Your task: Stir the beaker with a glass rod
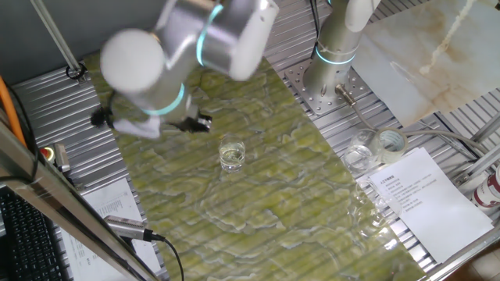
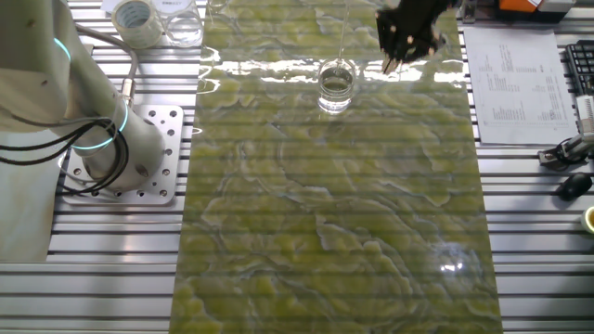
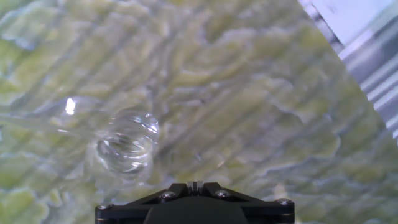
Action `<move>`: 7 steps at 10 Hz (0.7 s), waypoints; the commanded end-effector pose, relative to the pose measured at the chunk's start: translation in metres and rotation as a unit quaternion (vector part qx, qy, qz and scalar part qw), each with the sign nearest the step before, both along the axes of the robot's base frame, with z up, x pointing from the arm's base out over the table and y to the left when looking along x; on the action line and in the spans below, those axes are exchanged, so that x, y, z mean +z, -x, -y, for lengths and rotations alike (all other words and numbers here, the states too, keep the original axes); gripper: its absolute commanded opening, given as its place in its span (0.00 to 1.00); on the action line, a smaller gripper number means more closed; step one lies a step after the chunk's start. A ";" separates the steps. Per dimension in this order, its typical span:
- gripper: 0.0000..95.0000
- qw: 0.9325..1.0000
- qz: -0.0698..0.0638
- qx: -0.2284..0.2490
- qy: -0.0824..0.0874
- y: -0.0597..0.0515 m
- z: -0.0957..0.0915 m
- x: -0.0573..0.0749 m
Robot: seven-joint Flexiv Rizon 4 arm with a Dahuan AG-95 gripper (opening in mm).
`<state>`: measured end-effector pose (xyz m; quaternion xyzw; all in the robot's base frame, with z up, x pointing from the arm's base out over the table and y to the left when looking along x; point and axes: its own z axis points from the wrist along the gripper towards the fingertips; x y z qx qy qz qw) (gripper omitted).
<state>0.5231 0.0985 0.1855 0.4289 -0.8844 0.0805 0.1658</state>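
The beaker [image 1: 231,153] is a small clear glass standing upright on the green marbled mat, with a little clear liquid in it. It also shows in the other fixed view [image 2: 336,83] and in the hand view [image 3: 126,146]. The glass rod [image 2: 342,32] is a faint thin line rising out of the beaker. In the hand view it shows as a pale streak [image 3: 50,123] leaning left from the beaker. My gripper [image 1: 201,122] is beside the beaker, apart from it, also seen in the other fixed view [image 2: 392,63]. Its jaws [image 3: 194,185] stand together with nothing between them.
Other clear glass vessels [image 1: 359,156] and a translucent tape roll [image 1: 391,142] stand together at the mat's edge near the arm's base [image 1: 332,74]. Printed sheets [image 1: 418,195] lie beside the mat. Tools and cables lie on the ribbed table [image 1: 117,226].
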 end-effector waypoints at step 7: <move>0.00 0.984 -0.022 0.179 0.012 0.012 -0.039 0.016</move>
